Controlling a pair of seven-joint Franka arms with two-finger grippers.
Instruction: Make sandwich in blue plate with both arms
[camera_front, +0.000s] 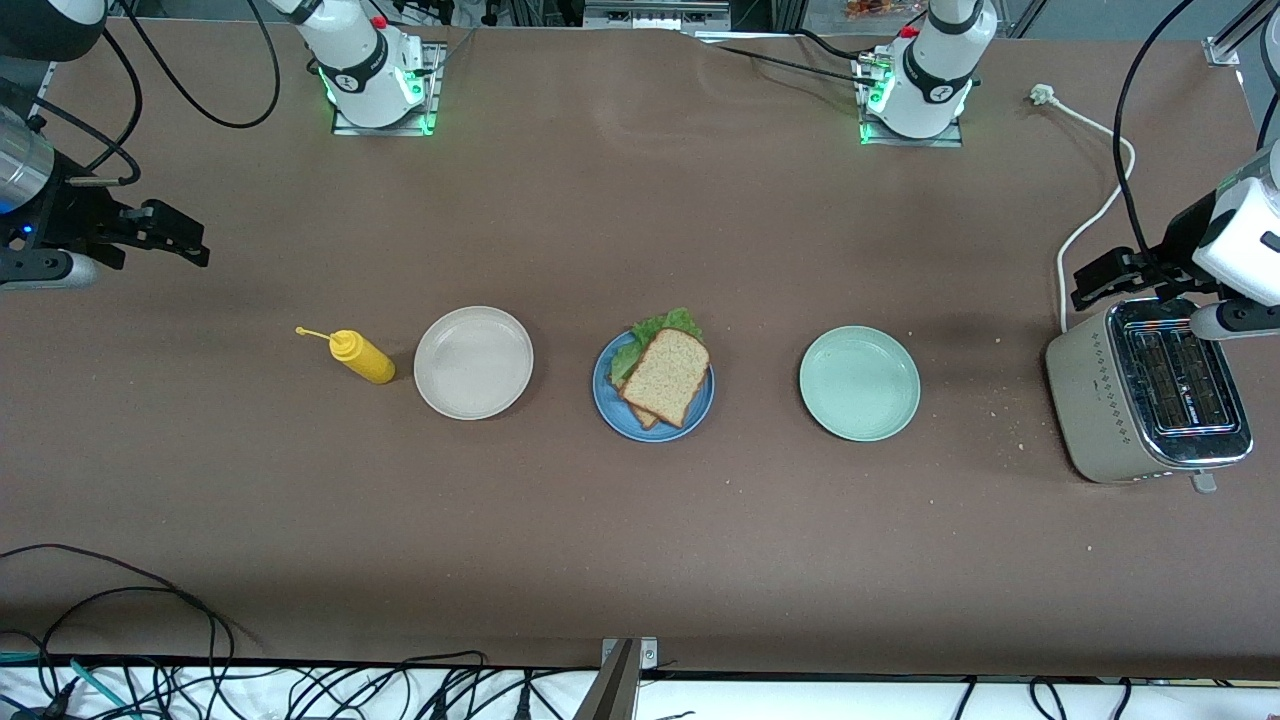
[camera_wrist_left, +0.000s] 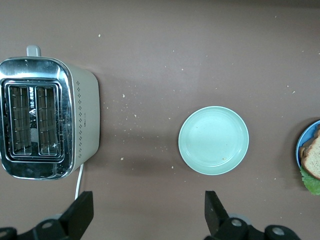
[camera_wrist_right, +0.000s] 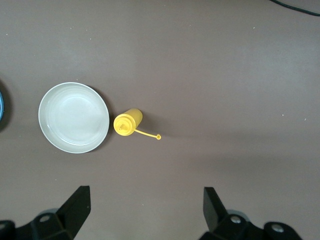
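A sandwich (camera_front: 662, 375), bread over green lettuce, sits on the blue plate (camera_front: 608, 406) mid-table, between a beige plate (camera_front: 473, 362) and a pale green plate (camera_front: 859, 383). The left end effector (camera_front: 1100, 280) hangs fingers wide, apparently above the toaster (camera_front: 1146, 392). The right end effector (camera_front: 172, 238) waits empty, wide, near a yellow squeeze bottle (camera_front: 362, 357).
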